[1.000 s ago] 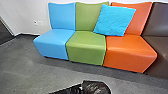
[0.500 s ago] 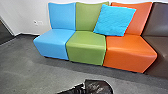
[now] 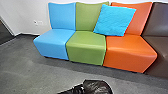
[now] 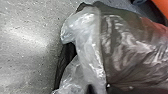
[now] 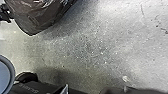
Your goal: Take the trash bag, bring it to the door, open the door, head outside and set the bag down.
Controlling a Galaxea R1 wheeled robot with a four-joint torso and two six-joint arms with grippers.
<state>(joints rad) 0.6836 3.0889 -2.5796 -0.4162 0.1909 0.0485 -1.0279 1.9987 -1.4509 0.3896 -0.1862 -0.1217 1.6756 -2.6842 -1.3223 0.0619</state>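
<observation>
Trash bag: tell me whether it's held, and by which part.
Probably held by the left arm, whose end meets the trash bag; the grip itself is hidden, so which part of the bag cannot be told.

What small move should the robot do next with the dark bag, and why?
Probably a slow lift with the left arm, to test whether the bag comes along. The left wrist view shows the bag close up, with loose pale plastic on it; whether it is gripped, I cannot tell. The right wrist view shows less of it, mostly grey floor.
</observation>
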